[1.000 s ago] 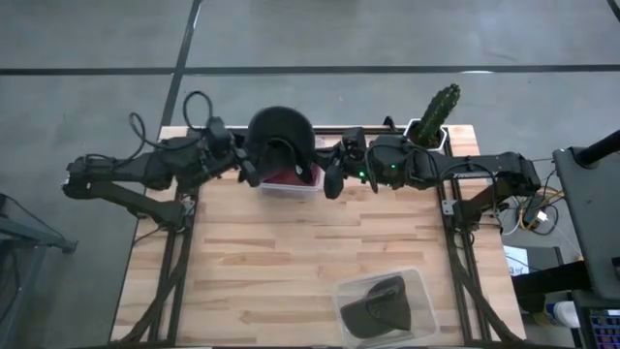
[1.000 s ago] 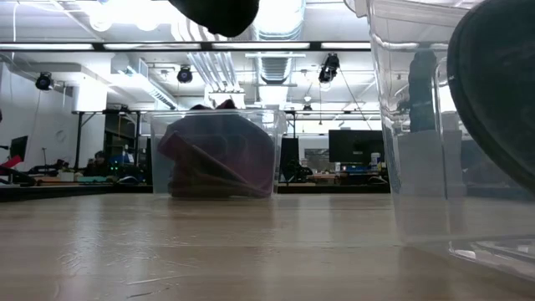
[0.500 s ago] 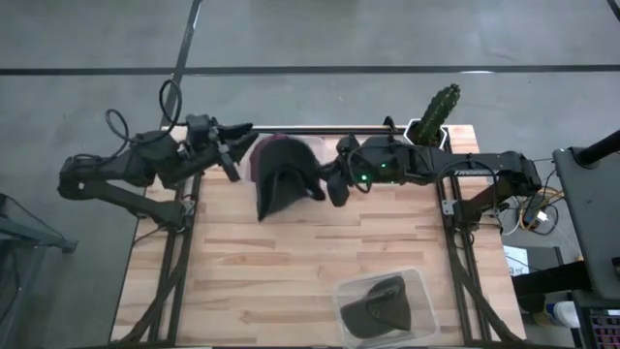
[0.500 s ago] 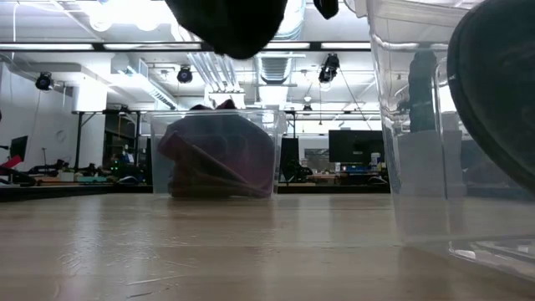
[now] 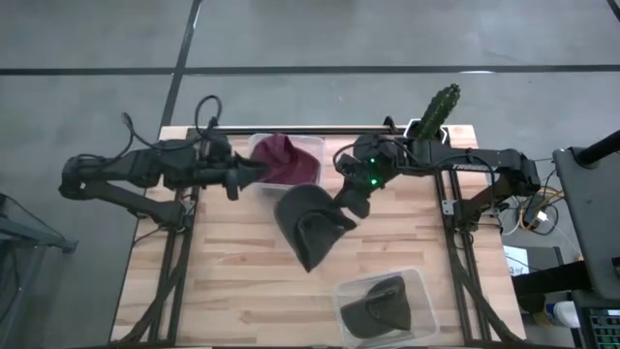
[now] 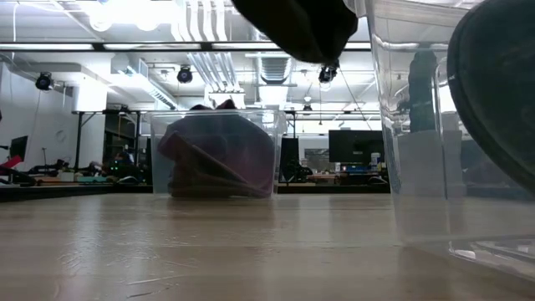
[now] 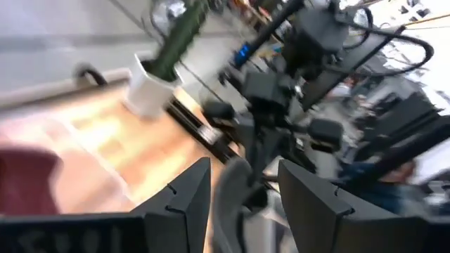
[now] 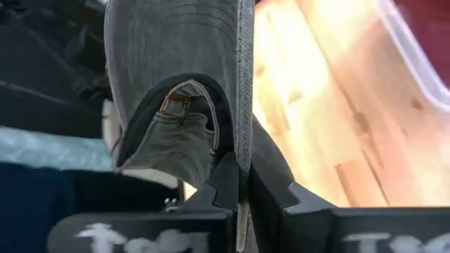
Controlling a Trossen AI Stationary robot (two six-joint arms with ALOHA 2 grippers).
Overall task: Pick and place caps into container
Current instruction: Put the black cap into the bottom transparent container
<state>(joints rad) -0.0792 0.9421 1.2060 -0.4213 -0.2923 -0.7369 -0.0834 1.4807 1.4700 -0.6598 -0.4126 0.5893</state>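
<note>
Hanging from the right gripper (image 5: 350,202), a dark olive-grey cap (image 5: 310,225) now sits over the middle of the tabletop (image 5: 232,271); half a second ago it hung closer to the far edge, just in front of the far container (image 5: 308,153), and a second ago it covered that container from above. The right wrist view shows the jaws clenched on the cap's (image 8: 184,84) edge, its strap buckle facing the camera. In the low view the cap (image 6: 301,25) shows as a dark mass at the top, further right than before.

With the cap carried off, the far container is uncovered from above and a maroon cap (image 5: 279,158) lies inside it; the low view shows the same maroon cap (image 6: 219,159) through the clear wall (image 6: 159,150).

Left gripper (image 5: 254,173) has swung back toward the container's near left corner after pulling away to the far left; its jaws stand apart and released in the left wrist view, holding nothing.

Another dark cap (image 5: 376,308) rests unchanged in the near container (image 5: 426,291) at the front right. A cactus (image 5: 436,109) stands at the far right corner.
</note>
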